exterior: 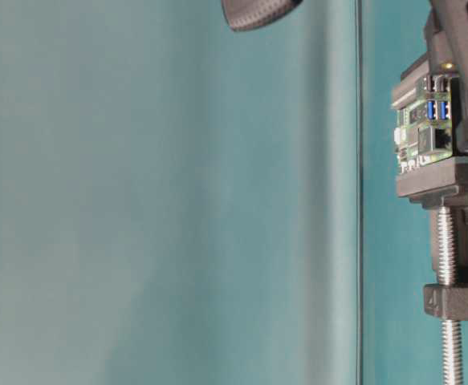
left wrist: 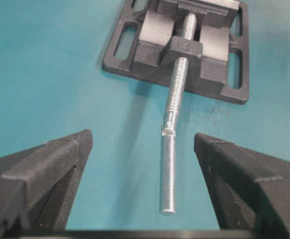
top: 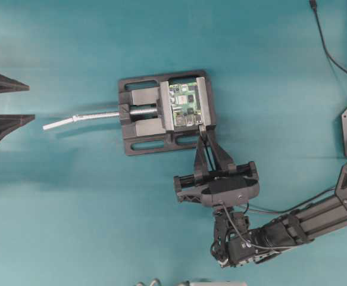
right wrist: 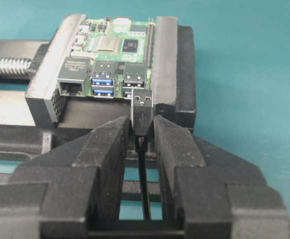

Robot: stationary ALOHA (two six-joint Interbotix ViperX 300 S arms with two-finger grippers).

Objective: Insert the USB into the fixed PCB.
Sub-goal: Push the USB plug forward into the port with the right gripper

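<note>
Two grippers: one working, one idle.
Right gripper: clenched on the USB, cable trailing back between the fingers.
USB: metal tip just in front of the fixed PCB's right-hand ports, not yet in.
Fixed PCB: clamped in the black vise.
Left gripper: spread wide, holding nothing, facing the screw rod.

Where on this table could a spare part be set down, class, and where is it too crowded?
Bare teal stretches between the open left gripper and the vise, above and below the screw rod, and across the top behind the vise. It is crowded at the fixed PCB, where the right gripper, shut on the USB, sits close to its ports.
</note>
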